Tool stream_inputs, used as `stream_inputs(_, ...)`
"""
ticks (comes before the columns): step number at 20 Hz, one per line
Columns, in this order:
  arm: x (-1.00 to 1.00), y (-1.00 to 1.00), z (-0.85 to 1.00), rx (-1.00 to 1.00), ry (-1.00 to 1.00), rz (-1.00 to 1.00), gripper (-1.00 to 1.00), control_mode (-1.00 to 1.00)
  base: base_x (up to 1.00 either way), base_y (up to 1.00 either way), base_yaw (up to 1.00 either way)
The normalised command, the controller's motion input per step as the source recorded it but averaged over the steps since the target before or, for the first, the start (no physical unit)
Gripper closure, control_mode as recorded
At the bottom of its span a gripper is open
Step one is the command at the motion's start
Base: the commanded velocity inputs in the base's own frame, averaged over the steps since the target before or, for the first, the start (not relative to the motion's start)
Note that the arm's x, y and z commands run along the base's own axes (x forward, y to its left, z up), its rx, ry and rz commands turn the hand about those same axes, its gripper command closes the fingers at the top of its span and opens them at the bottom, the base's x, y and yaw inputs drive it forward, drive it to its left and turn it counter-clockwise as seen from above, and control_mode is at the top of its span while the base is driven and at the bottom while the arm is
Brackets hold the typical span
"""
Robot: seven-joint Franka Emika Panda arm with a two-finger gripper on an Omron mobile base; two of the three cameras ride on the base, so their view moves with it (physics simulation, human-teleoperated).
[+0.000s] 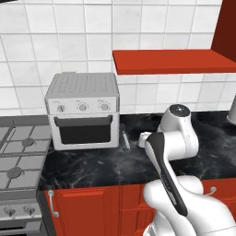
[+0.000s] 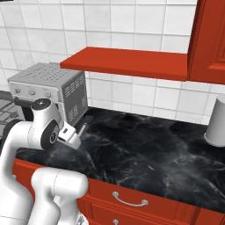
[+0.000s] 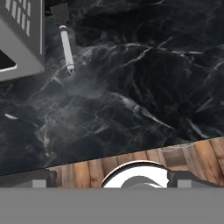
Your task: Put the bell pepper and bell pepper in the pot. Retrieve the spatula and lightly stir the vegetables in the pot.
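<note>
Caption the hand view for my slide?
Open gripper above black marble counter; slim grey spatula lies beside silver toaster oven.

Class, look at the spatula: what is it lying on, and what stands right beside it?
The spatula lies flat on the black marble counter, next to the toaster oven. In the hand view, the far end of its blade runs off the top edge.

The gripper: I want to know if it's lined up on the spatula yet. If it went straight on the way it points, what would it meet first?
Probably bare black marble counter, not the spatula, which lies off to the side beside the toaster oven. The gripper is open; depth is hard to judge.
</note>
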Motion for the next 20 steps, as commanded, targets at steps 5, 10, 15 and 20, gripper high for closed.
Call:
stream_inputs(5, 0.25, -0.11, 0.00, 0.09, -0.06, 0.20, -1.00, -1.00, 0.00, 0.00, 0.00)
stream_inputs(10, 0.59, -0.02, -0.02, 0.08, -0.20, 0.30, -1.00, -1.00, 0.00, 0.00, 0.00)
stream_inputs(15, 0.61, 0.01, -0.14, 0.00, -0.09, 0.01, -1.00, -1.00, 0.00, 0.00, 0.00)
stream_inputs(20, 0.64, 0.06, -0.28, 0.00, 0.00, 0.00, -1.00, -1.00, 0.00, 0.00, 0.00)
